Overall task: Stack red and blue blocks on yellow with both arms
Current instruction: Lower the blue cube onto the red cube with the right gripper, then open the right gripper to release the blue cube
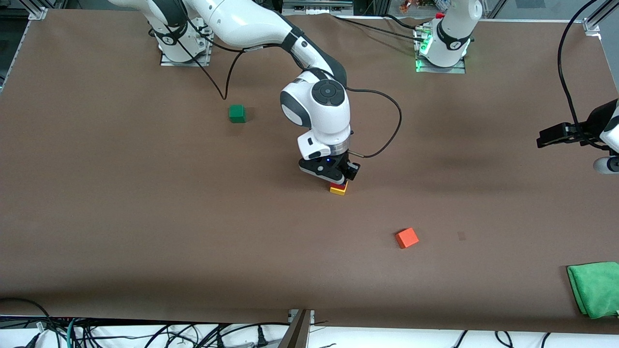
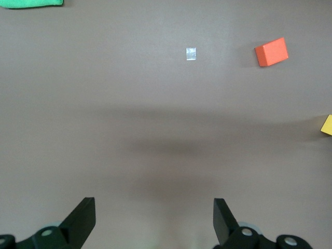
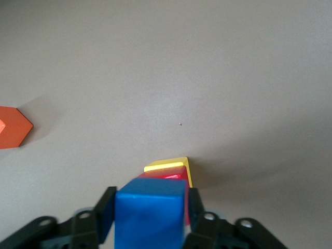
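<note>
Our right hand clamps the bright blue matte cube above the deep red cube on the plain yellow cube; off-centre release could topple them. Left hand waits wide.

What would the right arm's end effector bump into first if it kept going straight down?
The right end effector is shut on the blue block and points down over the stack. The blue block would meet the red block first, which sits on the yellow block. The gap between blue and red cannot be judged.
</note>
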You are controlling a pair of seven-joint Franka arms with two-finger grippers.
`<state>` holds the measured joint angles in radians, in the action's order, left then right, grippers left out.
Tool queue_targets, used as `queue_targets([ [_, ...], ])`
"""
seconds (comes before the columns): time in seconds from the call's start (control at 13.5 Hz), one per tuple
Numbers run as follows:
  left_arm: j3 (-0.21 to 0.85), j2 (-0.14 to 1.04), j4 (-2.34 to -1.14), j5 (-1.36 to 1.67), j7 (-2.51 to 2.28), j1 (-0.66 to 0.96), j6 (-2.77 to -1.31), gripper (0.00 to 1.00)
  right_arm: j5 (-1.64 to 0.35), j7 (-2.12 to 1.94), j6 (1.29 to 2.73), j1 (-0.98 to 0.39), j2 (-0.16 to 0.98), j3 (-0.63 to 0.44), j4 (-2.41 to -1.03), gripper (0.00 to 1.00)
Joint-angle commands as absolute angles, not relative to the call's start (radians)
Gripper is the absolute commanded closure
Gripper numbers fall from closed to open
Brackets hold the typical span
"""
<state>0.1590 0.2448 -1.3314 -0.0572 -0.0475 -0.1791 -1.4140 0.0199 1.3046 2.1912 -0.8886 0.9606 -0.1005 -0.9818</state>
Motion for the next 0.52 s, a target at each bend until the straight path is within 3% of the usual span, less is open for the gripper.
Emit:
queue_targets([
  [0.0, 0.160, 0.227, -1.347, -0.034, -0.023, -0.190, -1.425, 0.00, 0.038, 1.310, 2.191, -0.893, 0.982, -0.107, -0.942, 0.00],
  [0.22, 0.160, 0.229, -1.347, -0.034, -0.023, -0.190, -1.425, 0.00, 0.035, 1.307, 2.169, -0.885, 0.971, -0.107, -0.942, 0.00],
  [0.45, 0.160, 0.229, -1.347, -0.035, -0.023, -0.189, -1.425, 0.00, 0.029, 1.266, 2.051, -0.858, 0.899, -0.104, -0.937, 0.00],
])
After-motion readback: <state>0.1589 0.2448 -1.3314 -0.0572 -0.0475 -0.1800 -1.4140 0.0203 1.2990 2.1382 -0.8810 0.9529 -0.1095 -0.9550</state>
